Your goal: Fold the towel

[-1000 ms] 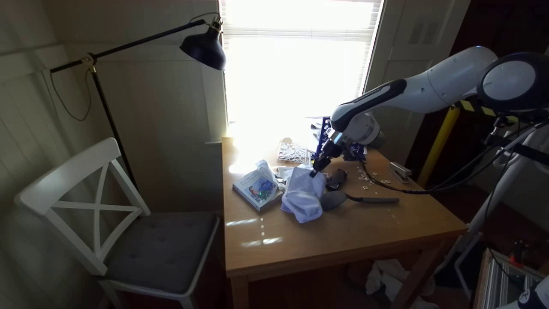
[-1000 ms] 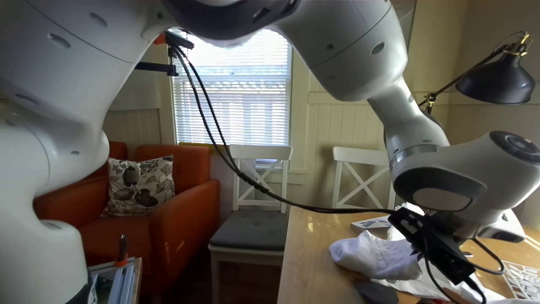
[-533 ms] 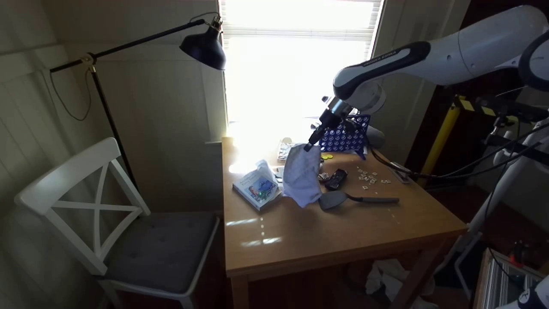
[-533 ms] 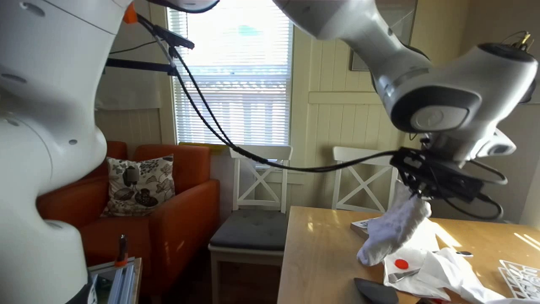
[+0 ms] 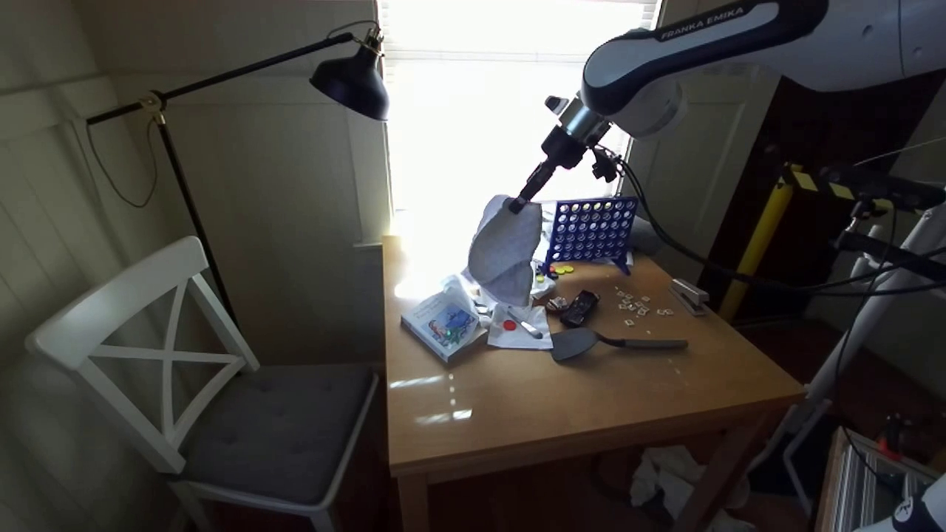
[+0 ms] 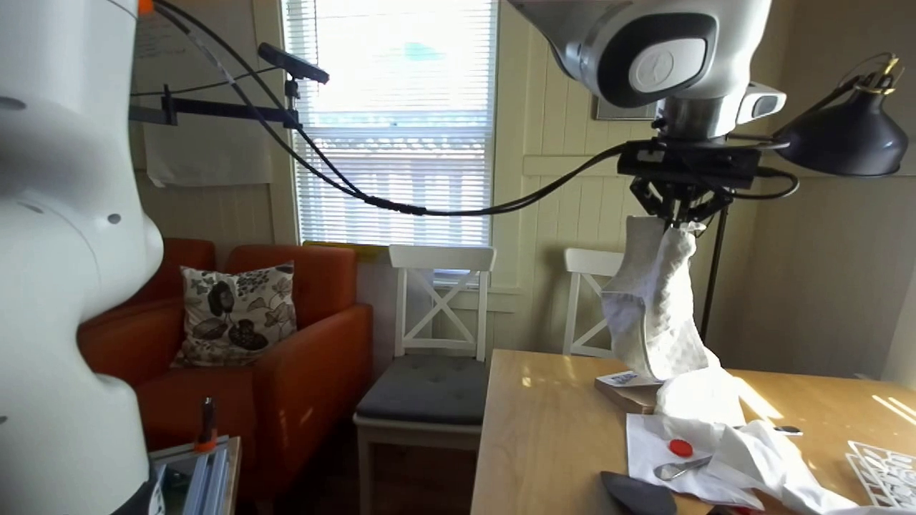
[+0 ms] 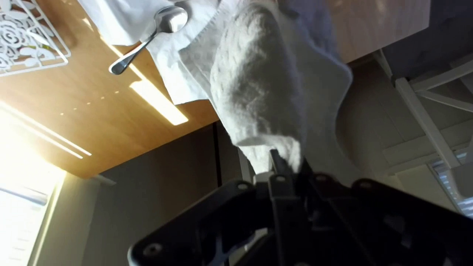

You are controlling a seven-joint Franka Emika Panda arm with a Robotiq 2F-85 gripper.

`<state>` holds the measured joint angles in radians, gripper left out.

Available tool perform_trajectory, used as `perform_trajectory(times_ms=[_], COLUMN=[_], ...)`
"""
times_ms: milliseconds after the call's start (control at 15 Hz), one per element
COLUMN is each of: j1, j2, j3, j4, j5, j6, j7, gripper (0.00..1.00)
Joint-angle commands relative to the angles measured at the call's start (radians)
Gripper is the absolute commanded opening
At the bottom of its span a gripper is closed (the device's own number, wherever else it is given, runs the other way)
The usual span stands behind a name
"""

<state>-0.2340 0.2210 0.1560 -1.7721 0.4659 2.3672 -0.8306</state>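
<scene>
At far left stands a white wooden chair with a crossed back and grey cushion; behind it, a black metal lamp with a domed shade. On the light-wood table lies a thick book with an illustrated cover. Next, the soft, pale bluish-white towel hangs in loose folds; my black two-fingered claw is clenched on its upper edge. The wrist view shows nubby cloth. Whether the hem touches anything beneath, I cannot tell. Below, a flat white sheet carries a round red disc and a shiny metal utensil. Right of these: an upright blue plastic grid rack, a dark flat-headed spatula, scattered small pale square tiles, a slim stapler.
</scene>
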Motion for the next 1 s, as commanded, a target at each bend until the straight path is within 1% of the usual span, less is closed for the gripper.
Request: perform_trajectory(times_ms=[0, 67, 133, 267, 333, 400, 467, 533, 667, 733, 933], j1=[0.046, 0.09, 0.084, 0.112, 0.135, 0.121, 0.113, 0.122, 0.114, 0.105, 0.091], j2=[-0.032, -0.028, -0.012, 0.017, 0.022, 0.019, 0.021, 0.029, 0.04, 0.043, 0.031], j3=[-0.043, -0.074, -0.074, -0.107, -0.141, -0.131, -0.124, -0.14, -0.126, -0.108, -0.078], j4=[-0.039, -0.08, -0.074, -0.092, -0.106, -0.098, -0.092, -0.081, -0.042, -0.025, 0.014], j5=[-0.013, -0.081, -0.039, -0.131, -0.251, -0.264, -0.275, -0.316, -0.316, -0.282, -0.19], j6=[-0.054, 0.137, 0.182, 0.306, 0.291, 0.19, 0.124, 0.085, -0.047, -0.111, -0.237], j7=[-0.037, 0.099, 0.093, 0.199, 0.291, 0.264, 0.262, 0.316, 0.308, 0.263, 0.148], gripper=[0.02, 0.02, 0.02, 0.02, 0.02, 0.02, 0.02, 0.02, 0.02, 0.02, 0.02])
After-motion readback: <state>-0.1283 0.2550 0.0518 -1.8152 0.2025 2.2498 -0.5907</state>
